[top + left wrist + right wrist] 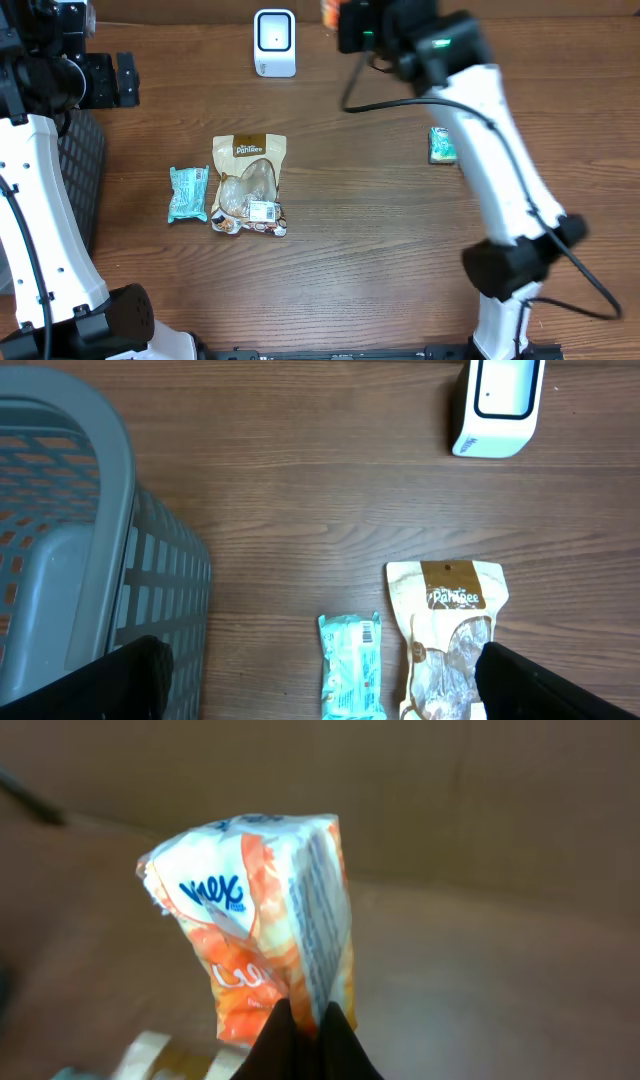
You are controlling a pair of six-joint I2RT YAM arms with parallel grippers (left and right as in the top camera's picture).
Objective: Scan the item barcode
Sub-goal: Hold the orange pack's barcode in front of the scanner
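Right gripper [305,1025] is clamped shut on the bottom edge of the orange-and-white tissue packet [265,920]. It's a thin pinch, just a fold of soft wrapper between the dark fingers, with the packet standing above them and leaning a touch. That's the first worry: film that slack can slide out of a narrow grip if the wrist turns sharply, and the packet would drop to the table. Second worry: the wrapper is crumpled, so any barcode on it may be creased. Whether it faces the reader I can't tell, because the print along the side is too blurred. From overhead, the packet is up at the far edge of the table, to the right of the white scanner [274,42] and apart from it. A poor angle, or a pass that stays off to one side, could mean no read.

Around the table, nearest first: a teal packet [187,193] and a brown pouch [250,185] lie side by side, middle-left. A green packet [442,145] sits on the right, close beside the right arm. The grey basket [60,540] stands at the left edge. The left gripper [320,670] hangs wide open there, holding nothing. Nothing stands between the held packet and the scanner.
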